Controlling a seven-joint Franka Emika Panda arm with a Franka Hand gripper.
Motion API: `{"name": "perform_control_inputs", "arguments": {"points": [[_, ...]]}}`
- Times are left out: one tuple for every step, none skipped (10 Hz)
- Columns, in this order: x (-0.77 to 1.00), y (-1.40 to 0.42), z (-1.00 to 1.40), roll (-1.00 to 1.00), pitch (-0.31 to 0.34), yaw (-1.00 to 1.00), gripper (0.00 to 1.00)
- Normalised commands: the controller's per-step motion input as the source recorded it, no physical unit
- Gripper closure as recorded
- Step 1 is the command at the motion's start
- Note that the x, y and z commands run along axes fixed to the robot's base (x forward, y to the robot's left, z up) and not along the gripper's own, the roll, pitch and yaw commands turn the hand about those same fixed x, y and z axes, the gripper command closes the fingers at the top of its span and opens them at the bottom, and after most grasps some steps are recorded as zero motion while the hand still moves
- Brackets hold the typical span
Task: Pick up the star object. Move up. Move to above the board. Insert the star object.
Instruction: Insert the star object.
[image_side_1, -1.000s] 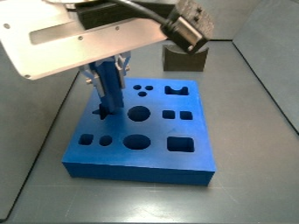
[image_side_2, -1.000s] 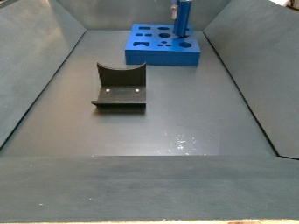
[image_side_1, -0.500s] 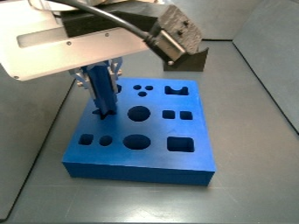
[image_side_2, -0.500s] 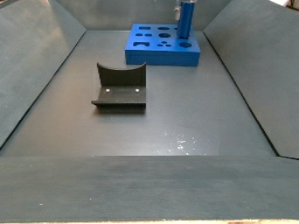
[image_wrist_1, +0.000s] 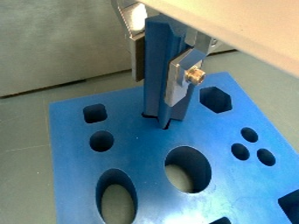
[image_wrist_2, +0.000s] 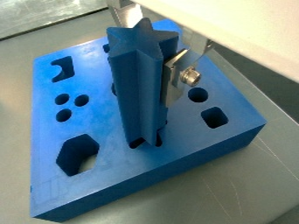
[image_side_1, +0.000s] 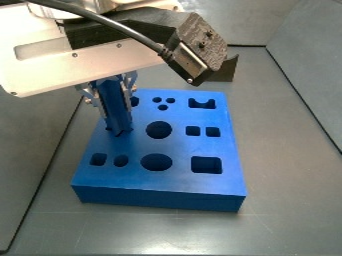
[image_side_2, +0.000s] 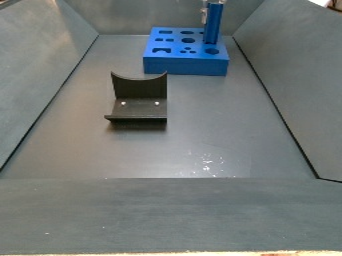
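Observation:
The star object (image_wrist_1: 158, 52), a tall blue ridged peg, stands upright with its lower end just over the star-shaped hole near one edge of the board (image_wrist_1: 128, 144). My gripper (image_wrist_1: 160, 77) is shut on the peg's upper part, with silver fingers (image_wrist_1: 183, 79) on two opposite sides. Both wrist views show this; in a wrist view the peg (image_wrist_2: 138, 87) hides one finger of the gripper (image_wrist_2: 146, 77) above the board (image_wrist_2: 105, 122). Both side views show the peg (image_side_1: 114, 112) (image_side_2: 211, 28), the gripper (image_side_1: 112, 95) (image_side_2: 211, 12) and the board (image_side_1: 181, 147) (image_side_2: 187, 66).
The fixture (image_side_2: 136, 100), a dark notched bracket, stands on the grey floor well away from the board; it also shows behind the board in a side view (image_side_1: 217, 70). Grey sloped walls enclose the floor. The board has several other holes.
My gripper has moved down a little with the star object, and the peg's lower end has come closer to the star hole. The board and fixture have not moved.

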Motion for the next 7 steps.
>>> {"name": "perform_control_inputs", "arguments": {"points": [[0.02,0.15,-0.23,-0.43,0.000,0.01,1.00],[0.00,0.00,-0.13,0.00,0.000,0.05,1.00],[0.00,-0.01,-0.41,-0.15,-0.043,0.72,1.00],[0.00,-0.08,-0.39,-0.17,-0.126,0.67,1.00],[0.00,-0.02,-0.28,-0.15,-0.069,0.52,1.00],[0.01,0.00,-0.02,0.00,0.000,0.00,1.00],[0.00,0.00,-0.19,0.00,0.000,0.30,1.00]]}}
